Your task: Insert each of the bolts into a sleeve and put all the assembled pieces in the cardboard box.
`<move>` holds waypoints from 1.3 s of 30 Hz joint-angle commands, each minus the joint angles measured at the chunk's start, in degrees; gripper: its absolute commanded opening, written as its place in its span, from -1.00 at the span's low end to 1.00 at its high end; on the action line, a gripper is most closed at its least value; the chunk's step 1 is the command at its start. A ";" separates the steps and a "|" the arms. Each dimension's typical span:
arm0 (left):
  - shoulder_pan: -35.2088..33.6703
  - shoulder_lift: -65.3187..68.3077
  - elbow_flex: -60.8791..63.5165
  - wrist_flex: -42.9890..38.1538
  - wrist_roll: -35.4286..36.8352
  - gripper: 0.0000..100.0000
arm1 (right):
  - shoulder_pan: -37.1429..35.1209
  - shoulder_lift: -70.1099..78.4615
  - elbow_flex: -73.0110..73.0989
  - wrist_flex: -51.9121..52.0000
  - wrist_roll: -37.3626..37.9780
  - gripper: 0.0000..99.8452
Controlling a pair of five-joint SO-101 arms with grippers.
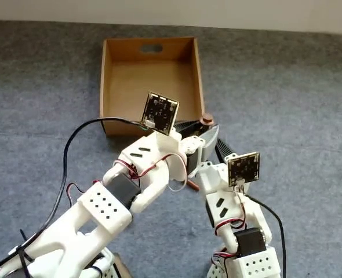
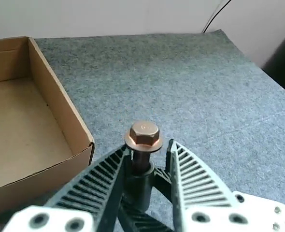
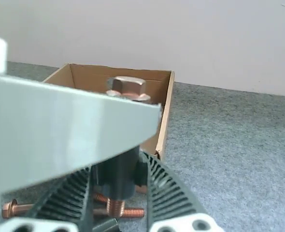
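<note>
Two grippers meet on one assembly, just outside the cardboard box (image 1: 151, 81), at 5 o'clock of it near its corner.

Layout in the high view, left to right: the left arm lies at 7 o'clock of the assembly, the box at 11 o'clock, and the right arm at 5 o'clock.

- The left gripper (image 2: 148, 147) is partly open and straddles the bolt (image 2: 143, 135) right under its hex head. One finger (image 2: 101, 186) lies against the sleeve (image 3: 117, 176). The other stands off the shank, with grey mat (image 1: 287, 87) showing in the gap, so there is no clamp on this side.
- The bolt is copper, upright and seated in the dark sleeve. Its head sits above both sets of fingertips. In the right wrist view its threaded end pokes out of the sleeve's far end.
- The right gripper (image 3: 116, 161) is closed on the sleeve, with a ribbed finger tight against each side and the sleeve centred between them.
- The loose bolts (image 3: 11, 209) lie flat on the mat near the right gripper, at least two of them. In the high view, a copper end shows at 6 o'clock of the assembly, between the arms.
</note>
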 commanded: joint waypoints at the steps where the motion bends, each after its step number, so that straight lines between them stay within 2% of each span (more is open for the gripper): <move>1: 0.40 -2.15 -3.12 0.35 0.44 -0.71 | 0.40 -0.40 1.36 -1.27 0.53 -0.99; 12: 0.22 -2.24 -3.21 0.44 0.35 -0.71 | 0.40 -0.40 1.36 -1.27 0.53 -0.99; 16: 0.22 -4.97 -3.38 4.13 0.26 -0.71 | 0.40 -0.40 1.36 -1.27 0.44 -0.99; 22: 0.22 -12.00 -2.95 9.32 0.26 -0.51 | 0.40 -0.40 1.36 -1.27 0.35 -0.99; 25: -0.22 -13.32 -2.95 10.11 0.26 -0.50 | 0.40 -0.40 1.45 -1.19 0.35 -0.99; 32: -6.64 -14.02 -2.86 10.29 0.35 -0.53 | 0.40 -0.40 2.77 -1.19 0.35 -0.99; 34: -10.86 -14.02 -2.24 10.99 0.35 -0.64 | 0.40 -0.40 2.86 -1.19 0.35 -0.99; 37: -17.45 -14.02 0.04 11.08 0.35 -0.99 | 0.31 -0.40 2.77 -1.19 0.35 -0.99; 39: -21.14 -14.02 2.77 11.08 0.35 -0.93 | 0.31 -0.40 2.77 -1.19 0.26 -0.99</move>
